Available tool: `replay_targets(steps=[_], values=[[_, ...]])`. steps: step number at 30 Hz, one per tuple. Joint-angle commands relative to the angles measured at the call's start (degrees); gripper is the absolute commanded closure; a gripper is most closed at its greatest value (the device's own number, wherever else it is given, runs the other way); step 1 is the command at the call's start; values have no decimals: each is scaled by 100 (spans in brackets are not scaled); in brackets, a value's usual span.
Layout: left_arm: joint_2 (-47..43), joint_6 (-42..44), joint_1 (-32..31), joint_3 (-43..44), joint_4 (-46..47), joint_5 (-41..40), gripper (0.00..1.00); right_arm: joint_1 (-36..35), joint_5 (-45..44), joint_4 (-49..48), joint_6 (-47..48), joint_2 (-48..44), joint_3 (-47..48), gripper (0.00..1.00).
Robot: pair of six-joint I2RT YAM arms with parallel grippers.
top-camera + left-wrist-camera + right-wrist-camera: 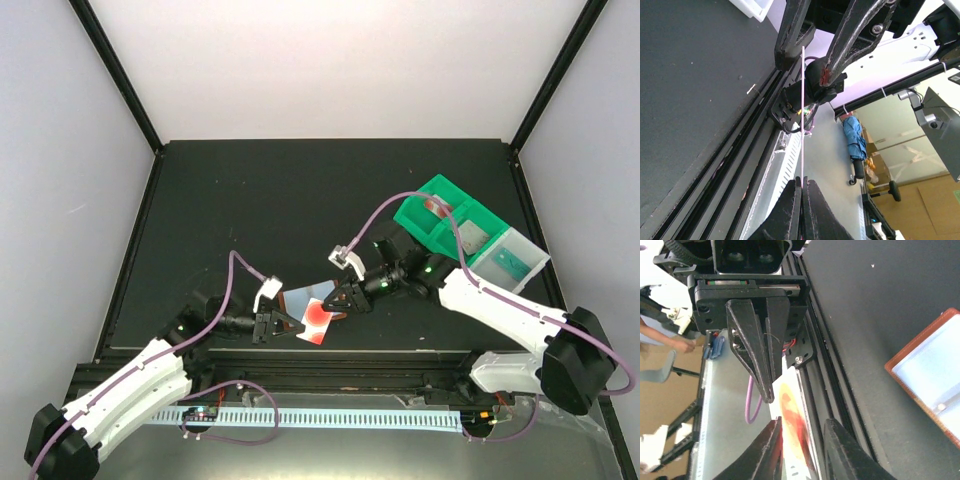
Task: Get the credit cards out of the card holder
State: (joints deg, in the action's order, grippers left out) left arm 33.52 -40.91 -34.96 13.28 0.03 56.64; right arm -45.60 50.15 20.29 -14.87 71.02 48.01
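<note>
Pinching red-blotted card (316, 322): left fingers (789, 212); right fingers (771, 452) straddling, apart.

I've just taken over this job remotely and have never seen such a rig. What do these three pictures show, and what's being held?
You see two white robot arms, the left arm and the right arm, bolted at the near edge of a black table. Each ends in a two-finger hand. One picture looks down from above and behind them. The other two come from a camera on each wrist. On the table lie an open brown card holder and, at far right, a green tray. The left hand is shut on a white card with a red blot. The right hand is open, its fingers either side of that card's other end.
</note>
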Motion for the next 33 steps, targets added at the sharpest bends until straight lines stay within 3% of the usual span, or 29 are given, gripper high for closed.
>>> replay_targets(steps=[1,5,7,11,15,20,27,33], values=[[31,127,-19,26,137,95,98,-27,249,39,116,22,165,80],[25,139,-13,33,86,54,98,-22,332,-43,102,29,123,98],[26,190,-19,62,-56,-76,96,-25,349,-86,81,24,94,99],[-5,330,-13,206,-472,-452,71,-23,309,-300,-110,-89,-22,99],[-86,336,-9,464,-834,-1026,32,-17,28,-427,-290,-333,-136,99],[-205,279,-11,805,-1001,-1543,2,-4,-585,-363,-487,-569,-169,99],[-374,210,-9,1013,-1149,-2369,1,486,-1825,-531,-1152,-996,-235,99],[-336,77,-10,931,-962,-2585,1,1254,-2728,-755,-1857,-1200,-251,99]])
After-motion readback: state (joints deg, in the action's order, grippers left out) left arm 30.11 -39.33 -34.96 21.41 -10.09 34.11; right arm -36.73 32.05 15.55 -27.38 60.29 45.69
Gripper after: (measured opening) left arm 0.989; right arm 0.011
